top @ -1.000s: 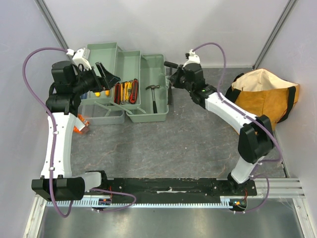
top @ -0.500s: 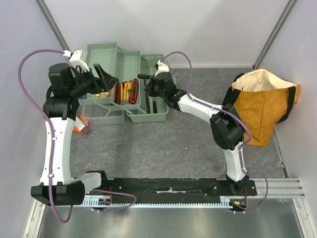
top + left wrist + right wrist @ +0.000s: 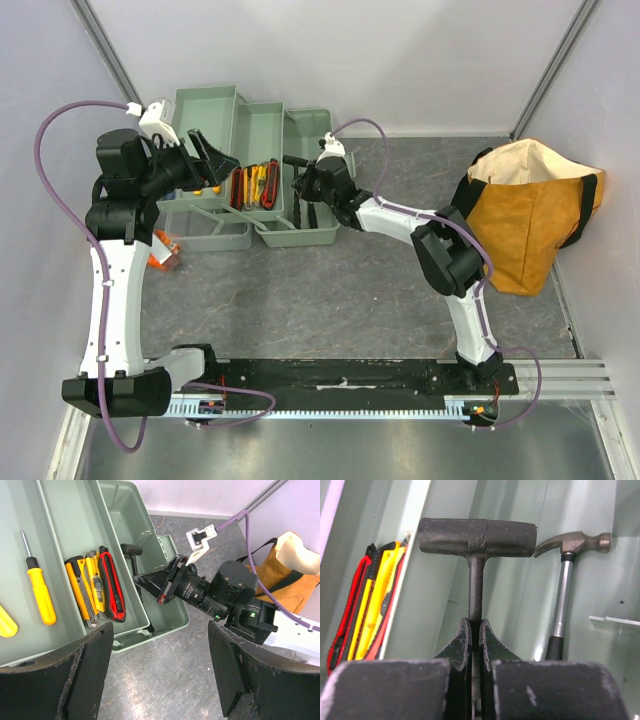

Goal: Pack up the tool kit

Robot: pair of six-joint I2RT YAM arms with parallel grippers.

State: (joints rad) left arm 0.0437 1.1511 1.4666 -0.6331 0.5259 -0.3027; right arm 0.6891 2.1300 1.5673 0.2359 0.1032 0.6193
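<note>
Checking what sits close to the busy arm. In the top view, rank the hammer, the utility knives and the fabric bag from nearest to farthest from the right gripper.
From the right gripper, shut on the T-handle tool:
1. Hammer, right beside it inside the toolbox.
2. Utility knives, to its left, one compartment over.
3. Fabric bag, far off to the right.

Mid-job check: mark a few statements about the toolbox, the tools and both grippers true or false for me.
1. The right gripper's fingers are shut on a black T-handle tool. True.
2. A hammer lies inside the toolbox. True.
3. The left gripper holds the yellow screwdriver. False: it is open and empty; the screwdriver lies in the toolbox.
4. The utility knives share the hammer's compartment. False: they sit in a separate tray.
</note>
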